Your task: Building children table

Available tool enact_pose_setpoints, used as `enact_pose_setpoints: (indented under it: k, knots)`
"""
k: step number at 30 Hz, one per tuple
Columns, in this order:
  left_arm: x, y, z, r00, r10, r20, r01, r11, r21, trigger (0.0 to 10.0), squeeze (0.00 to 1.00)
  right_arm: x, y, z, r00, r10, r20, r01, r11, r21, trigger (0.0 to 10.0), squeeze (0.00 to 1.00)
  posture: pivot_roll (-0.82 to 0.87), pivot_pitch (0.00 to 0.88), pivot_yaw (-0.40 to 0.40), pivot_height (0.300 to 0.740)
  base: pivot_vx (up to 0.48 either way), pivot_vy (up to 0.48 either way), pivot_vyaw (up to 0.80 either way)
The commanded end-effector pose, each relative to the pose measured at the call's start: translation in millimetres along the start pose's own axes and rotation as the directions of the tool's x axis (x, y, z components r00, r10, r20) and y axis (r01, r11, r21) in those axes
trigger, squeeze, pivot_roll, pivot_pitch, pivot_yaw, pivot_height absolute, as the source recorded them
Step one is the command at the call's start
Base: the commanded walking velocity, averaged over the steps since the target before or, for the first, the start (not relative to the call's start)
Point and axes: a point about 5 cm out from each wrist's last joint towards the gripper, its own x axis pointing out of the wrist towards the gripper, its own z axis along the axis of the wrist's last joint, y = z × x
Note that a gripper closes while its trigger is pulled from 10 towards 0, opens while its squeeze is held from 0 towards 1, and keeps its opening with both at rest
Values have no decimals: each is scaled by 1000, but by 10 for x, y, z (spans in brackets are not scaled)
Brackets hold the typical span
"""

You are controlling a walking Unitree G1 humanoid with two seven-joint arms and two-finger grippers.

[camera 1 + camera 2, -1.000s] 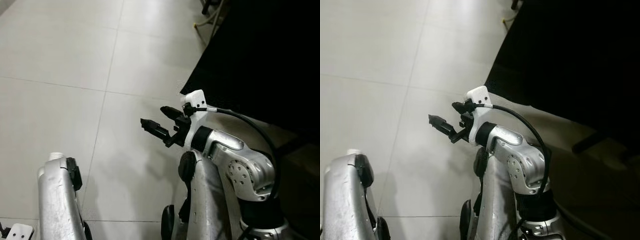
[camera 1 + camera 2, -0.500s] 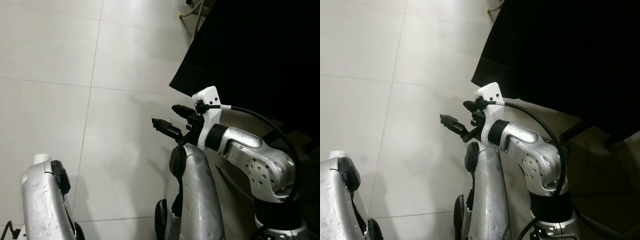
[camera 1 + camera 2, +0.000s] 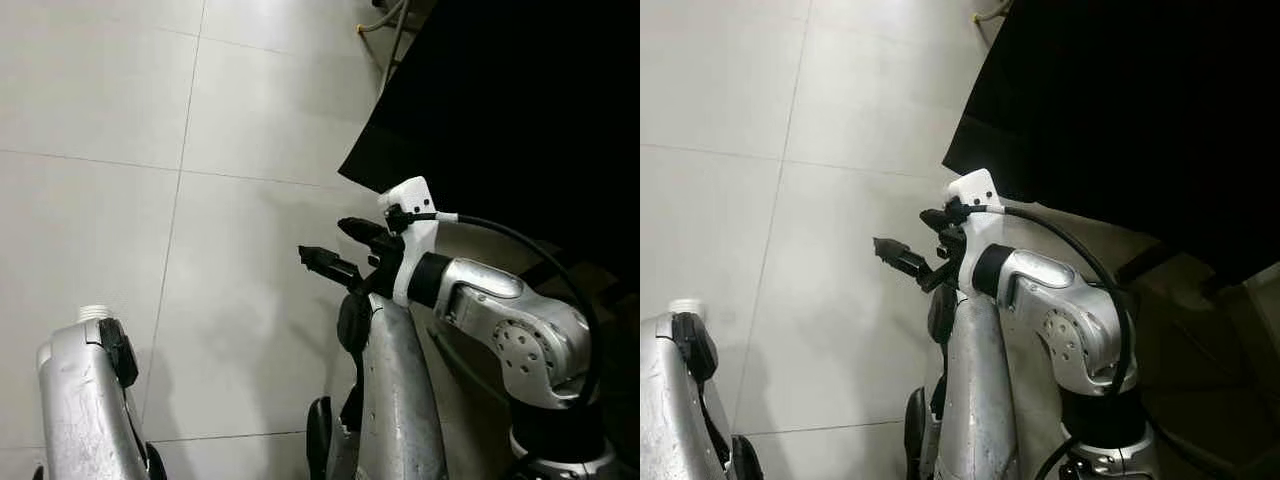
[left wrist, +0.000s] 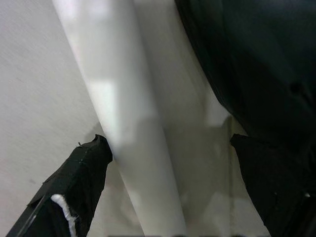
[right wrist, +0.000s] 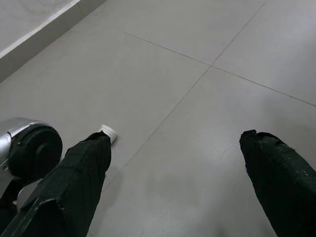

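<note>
Holding nearly still, right end effector [image 3: 340, 247] (open)

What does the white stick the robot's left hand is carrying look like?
Start at the left gripper on the arm at the robot's left side. Between its two open black fingers runs a smooth white tube. It is the pale round thing beside a black shape.

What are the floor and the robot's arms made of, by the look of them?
The floor looks like pale glazed tile: grout lines and a soft sheen. The right arm and left arm look like brushed silver metal, with dull glints and fine scuffs.
</note>
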Motion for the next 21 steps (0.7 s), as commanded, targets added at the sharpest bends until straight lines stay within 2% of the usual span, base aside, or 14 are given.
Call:
enact_pose_setpoints:
  k: [1, 7, 13, 21]
  knots:
    - [-26, -69, -175, 998, 2, -66, -2, 1000, 6, 10000, 0, -55, -7, -2, 1000, -3, -10, 3, 1000, -2, 10000, 0, -401, 352, -295, 300, 0, 0, 0]
    - [-46, 37, -250, 987, 105, -119, -106, 994, -4, 10000, 0, -95, 2, -11, 1000, 1, -31, -1, 1000, 3, 10000, 0, -429, 367, -313, 300, 0, 0, 0]
    - [-55, 81, -267, 980, 154, -128, -158, 987, -24, 10000, 0, -92, -1, 4, 999, 2, -35, -2, 1000, 2, 10000, 0, -440, 373, -325, 300, 0, 0, 0]
    - [-52, 52, -286, 976, 168, -136, -174, 984, -35, 10000, 0, -92, 27, 13, 999, 17, -40, -17, 1000, 3, 10000, 0, -454, 380, -341, 300, 0, 0, 0]
